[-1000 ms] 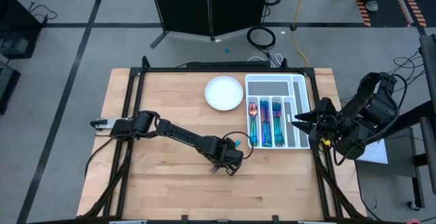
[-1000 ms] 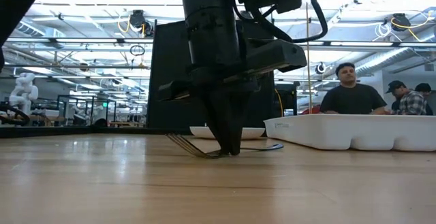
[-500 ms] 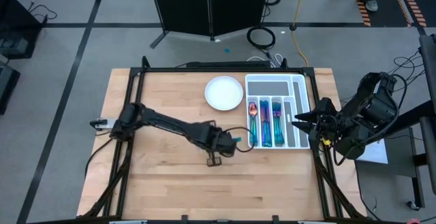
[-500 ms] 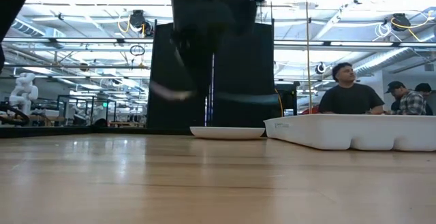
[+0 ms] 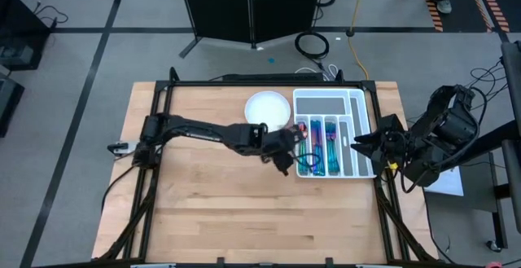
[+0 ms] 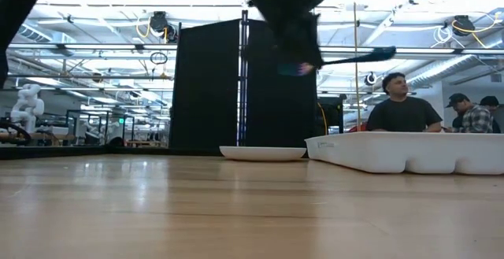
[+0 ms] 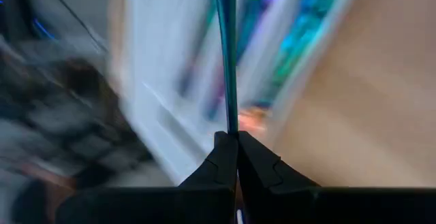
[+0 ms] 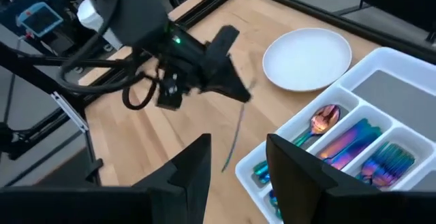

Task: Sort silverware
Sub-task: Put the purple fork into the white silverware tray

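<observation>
The left gripper (image 5: 286, 155) pinches a slim teal utensil (image 7: 226, 54) beside the tray (image 5: 359, 98). It should line it up over its matching slot (which piece it is I cannot tell) before letting go. The right gripper (image 5: 356, 142) waits with fingers apart at the tray's right edge.

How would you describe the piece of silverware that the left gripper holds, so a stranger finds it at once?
Start at the white cutlery tray right of the round white plate. At the tray's near-left corner the left gripper is shut on one slim teal utensil. It alone hangs in the air; the other silverware lies in compartments.
</observation>
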